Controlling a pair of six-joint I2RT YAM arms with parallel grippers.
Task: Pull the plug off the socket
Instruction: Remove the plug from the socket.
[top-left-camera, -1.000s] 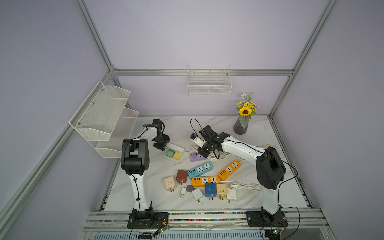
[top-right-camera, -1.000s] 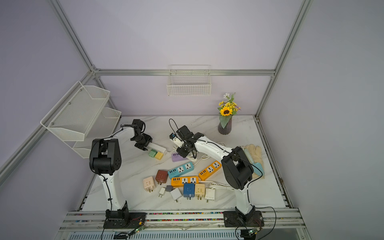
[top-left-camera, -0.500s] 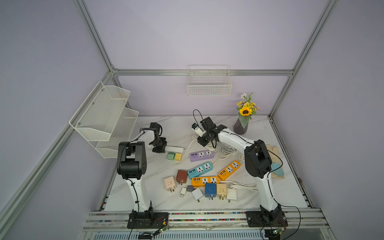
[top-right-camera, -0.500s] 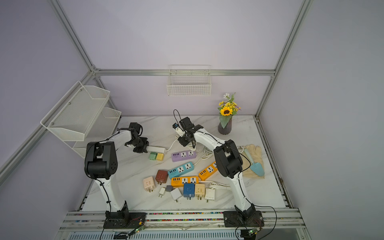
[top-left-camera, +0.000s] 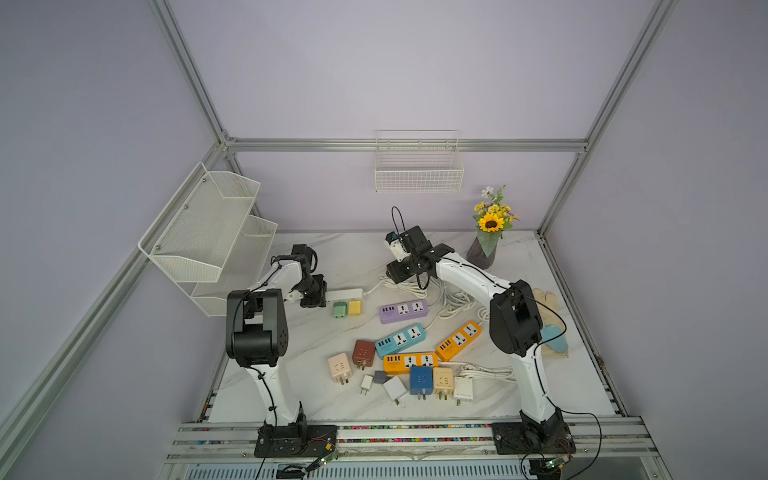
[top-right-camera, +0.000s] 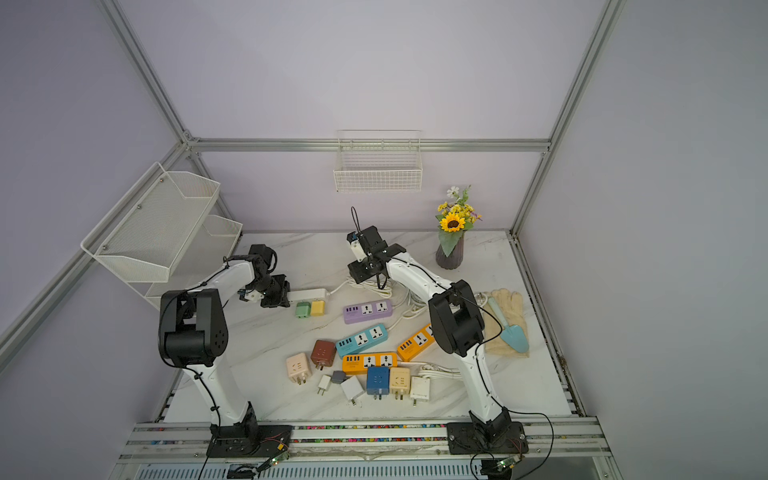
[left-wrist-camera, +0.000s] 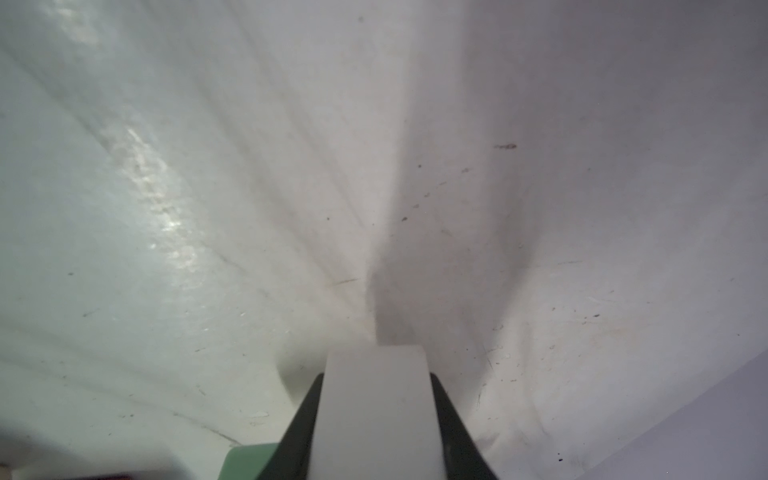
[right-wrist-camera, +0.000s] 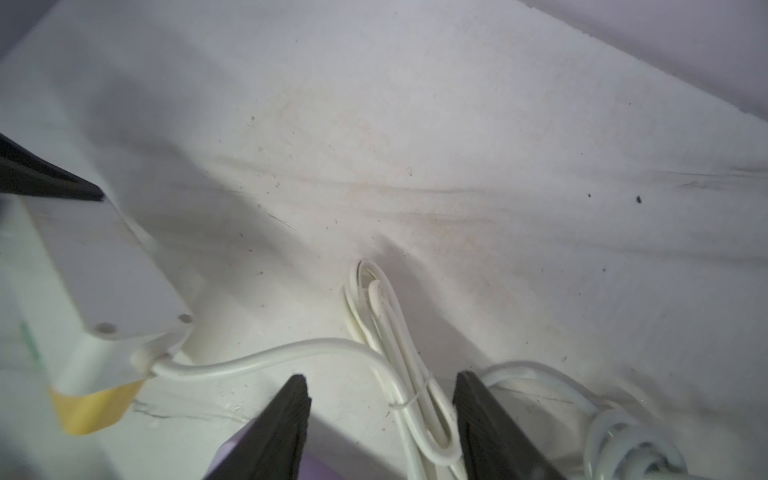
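The left gripper (top-left-camera: 318, 294), looser a second ago, now clamps the end of the white power strip (top-left-camera: 347, 294) on the marble table (top-left-camera: 357, 257). The green plug (top-left-camera: 339, 309) and yellow plug (top-left-camera: 354, 308) remain seated in the strip's near side. The right gripper (right-wrist-camera: 380, 388) has drawn back from the purple power strip (top-left-camera: 402, 310), its jaws now spread apart over a coiled white cable (right-wrist-camera: 399, 332).
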